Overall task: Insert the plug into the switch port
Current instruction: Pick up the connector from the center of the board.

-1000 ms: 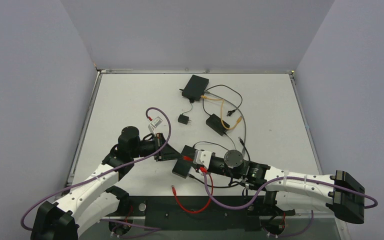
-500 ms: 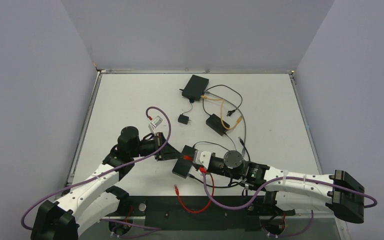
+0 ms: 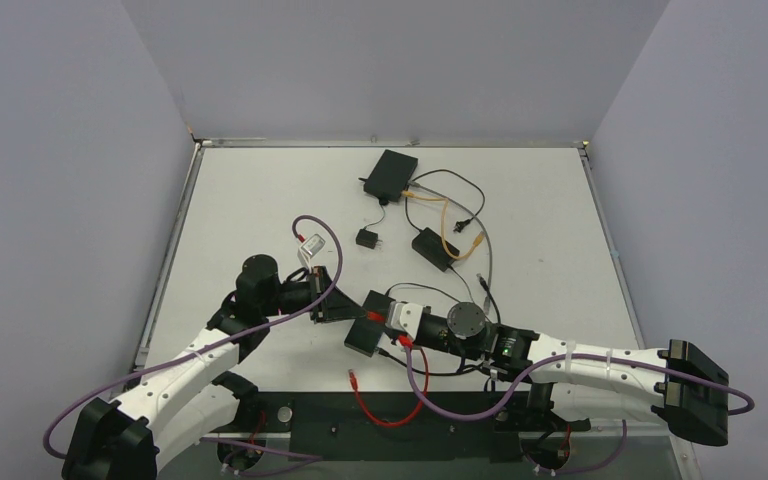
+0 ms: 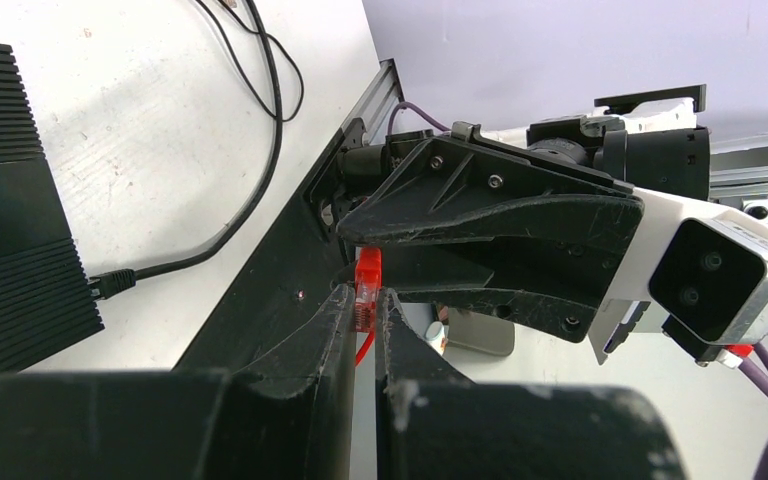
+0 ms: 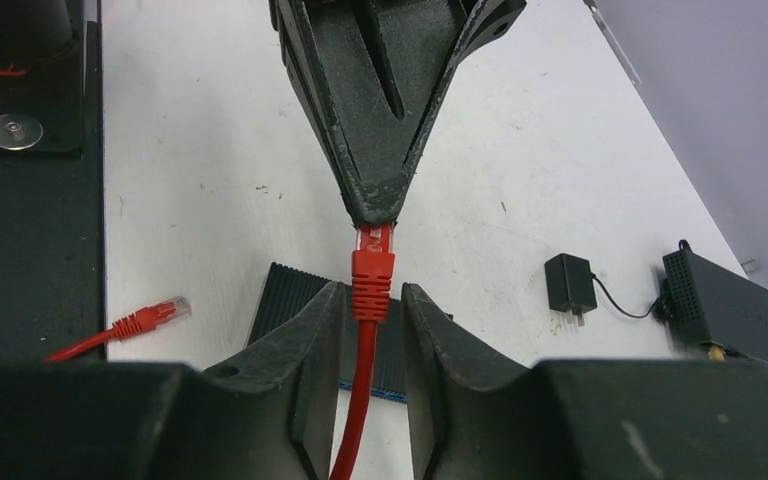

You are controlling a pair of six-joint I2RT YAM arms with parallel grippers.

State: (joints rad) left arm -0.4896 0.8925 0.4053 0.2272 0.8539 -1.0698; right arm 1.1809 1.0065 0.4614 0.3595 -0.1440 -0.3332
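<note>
Left gripper (image 5: pixel 374 216) on ridged red plug (image 5: pixel 372 280)

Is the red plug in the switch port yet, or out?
Out. The red plug is pinched at its tip by the left gripper, with the right gripper straddling its boot, in no port.

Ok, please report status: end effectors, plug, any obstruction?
Left end effector shut on red plug. Right end effector straddles its boot, grip unclear. Plug above switch, not inserted. No obstruction seen.
</note>
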